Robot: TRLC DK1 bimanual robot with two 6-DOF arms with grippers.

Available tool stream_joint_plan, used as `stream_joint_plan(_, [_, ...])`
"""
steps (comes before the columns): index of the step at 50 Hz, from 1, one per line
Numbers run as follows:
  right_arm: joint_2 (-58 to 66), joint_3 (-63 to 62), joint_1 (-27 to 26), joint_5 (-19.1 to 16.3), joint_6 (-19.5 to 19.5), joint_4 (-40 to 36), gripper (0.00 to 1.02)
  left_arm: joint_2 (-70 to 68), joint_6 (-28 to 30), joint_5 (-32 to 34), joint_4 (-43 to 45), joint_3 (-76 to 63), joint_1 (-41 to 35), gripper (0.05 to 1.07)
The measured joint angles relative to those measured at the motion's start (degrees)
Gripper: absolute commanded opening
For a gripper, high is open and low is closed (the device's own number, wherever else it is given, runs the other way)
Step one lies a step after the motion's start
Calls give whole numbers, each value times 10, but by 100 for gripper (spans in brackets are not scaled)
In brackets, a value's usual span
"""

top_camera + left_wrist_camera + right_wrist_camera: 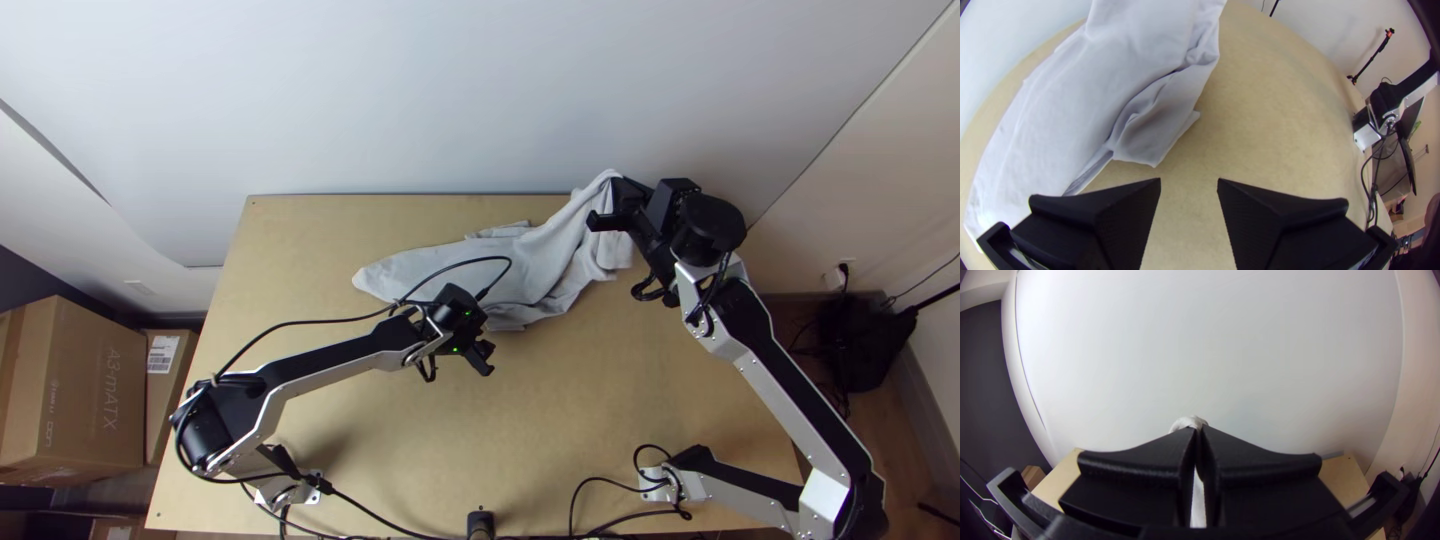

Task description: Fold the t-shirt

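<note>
With fingers spread wide and nothing between them at the left gripper [1189, 186], hangs over bare table [400, 430] just beside the near side of the t-shirt [555, 250]; with fingers pressed narrow at the right gripper [1198, 432], holds 1 gathered bit of the t-shirt, raised by the table's far edge, too bunched to name as sleeve, hem or collar. Otherwise lies long and rumpled across the table's far half, tapering towards the left. Seems barely begun, judging by the creases: has 1 grip made, but shows 0 neat folds. Probably leaves to do a 2nd grip, a spreading out flat, then sleeves in and body over. Could snag on the looping cable [320, 322] of the left arm [330, 360], and leaves little room before the wall [450, 90] behind. Has cardboard boxes [95, 390] past the table's left side, and a black bag [865, 350] beyond the right
</note>
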Motion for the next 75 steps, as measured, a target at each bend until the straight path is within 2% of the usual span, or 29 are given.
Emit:
stream_joint_plan(16, [-13,-10,0,0,0,0,2,80,-21,0,2,68,8,62])
stream_joint_plan(17, [-15,-10,0,0,0,0,2,84,-22,0,2,73,9,60])
stream_joint_plan(21, [-22,-10,0,0,0,0,2,99,-26,0,2,84,10,38])
stream_joint_plan(28, [-33,-10,0,0,0,0,2,124,-38,0,12,94,11,35])
stream_joint_plan(29, [-35,-10,0,0,0,-1,2,127,-38,0,12,96,11,32])
stream_joint_plan(32, [-38,-11,0,0,0,-2,2,132,-40,0,14,98,11,7])
stream_joint_plan(43, [-45,-18,0,0,0,-4,2,98,-40,1,-18,85,24,8])
stream_joint_plan(53, [-47,-27,-13,0,0,-2,2,-68,-24,22,-108,52,97,8])
stream_joint_plan(65, [-51,-30,-15,0,0,-14,2,-286,54,96,-284,39,217,8])
stream_joint_plan(70, [-59,-53,-15,0,0,-14,2,-355,93,122,-322,-1,225,8])
stream_joint_plan(75, [-57,-88,-15,0,0,-10,2,-366,115,135,-332,-51,205,8])
